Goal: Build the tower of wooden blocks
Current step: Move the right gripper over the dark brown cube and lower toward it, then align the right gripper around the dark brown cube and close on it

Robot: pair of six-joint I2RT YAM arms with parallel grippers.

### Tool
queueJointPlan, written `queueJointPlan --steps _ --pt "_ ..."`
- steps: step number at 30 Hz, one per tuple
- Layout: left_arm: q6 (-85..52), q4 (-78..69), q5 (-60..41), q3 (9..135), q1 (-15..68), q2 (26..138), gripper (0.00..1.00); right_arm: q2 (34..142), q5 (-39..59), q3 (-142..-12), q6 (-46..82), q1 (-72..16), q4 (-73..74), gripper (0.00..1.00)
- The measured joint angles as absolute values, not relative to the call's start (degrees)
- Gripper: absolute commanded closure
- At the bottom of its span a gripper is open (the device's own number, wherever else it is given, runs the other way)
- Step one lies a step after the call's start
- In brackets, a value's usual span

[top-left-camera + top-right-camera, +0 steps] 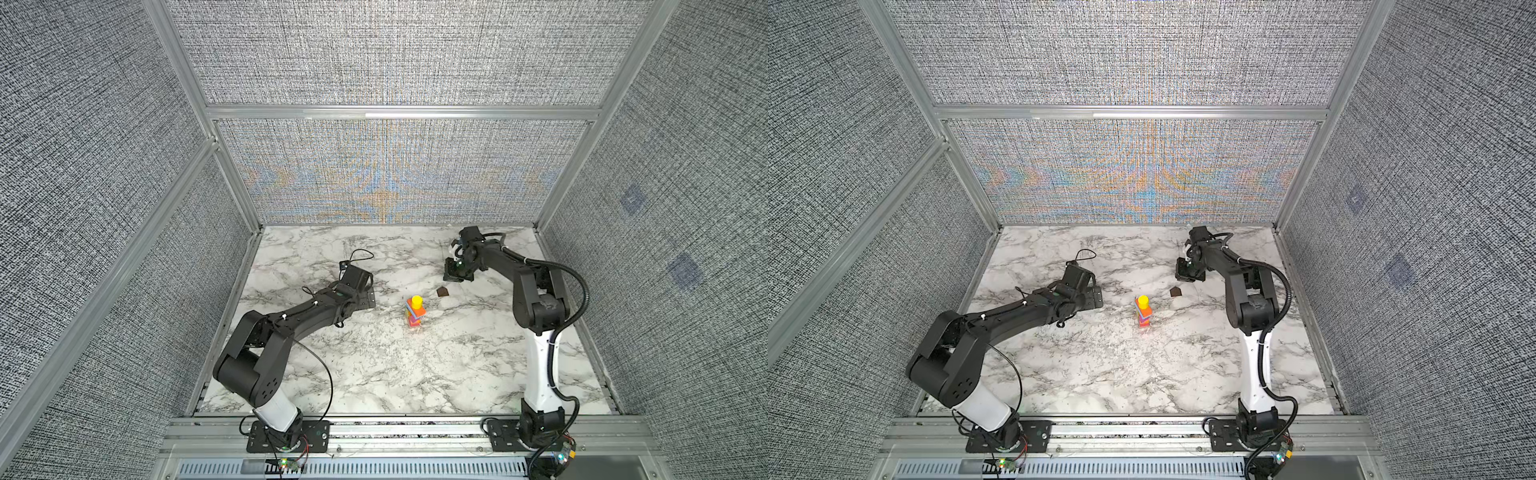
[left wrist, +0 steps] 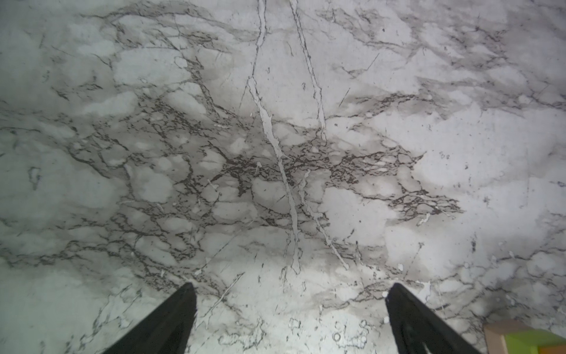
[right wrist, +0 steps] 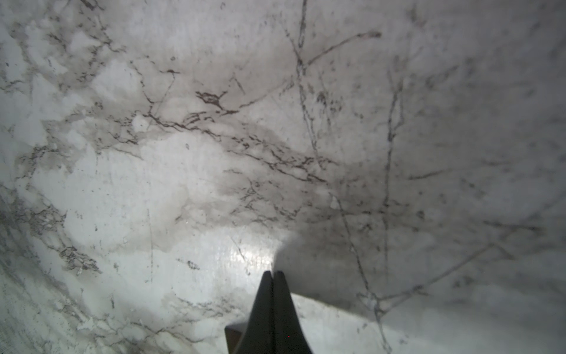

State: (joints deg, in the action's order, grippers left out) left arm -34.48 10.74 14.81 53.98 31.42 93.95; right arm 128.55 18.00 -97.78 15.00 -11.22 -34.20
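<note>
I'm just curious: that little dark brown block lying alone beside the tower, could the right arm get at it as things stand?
Probably yes. The dark brown block lies close to the right gripper, apart from the tower, with nothing between them. Its shut jaws would need opening first.

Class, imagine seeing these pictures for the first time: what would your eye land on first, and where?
The bright multicoloured tower, topped by a yellow cylinder, stands in the middle of the marble table. A dark brown block lies apart, behind and right of it. The left gripper is open, the right gripper shut, both empty.
</note>
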Motion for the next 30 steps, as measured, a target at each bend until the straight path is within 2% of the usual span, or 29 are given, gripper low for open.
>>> queueJointPlan --steps 10,30 --pt "-34.7 10.5 13.7 53.7 31.4 93.3 0.01 127.1 18.9 -94.9 15.0 -11.2 -32.9 1.00" --pt "-37.5 11.3 13.2 47.5 31.4 84.0 0.01 120.0 18.6 -84.9 14.8 -12.8 -34.0 1.00"
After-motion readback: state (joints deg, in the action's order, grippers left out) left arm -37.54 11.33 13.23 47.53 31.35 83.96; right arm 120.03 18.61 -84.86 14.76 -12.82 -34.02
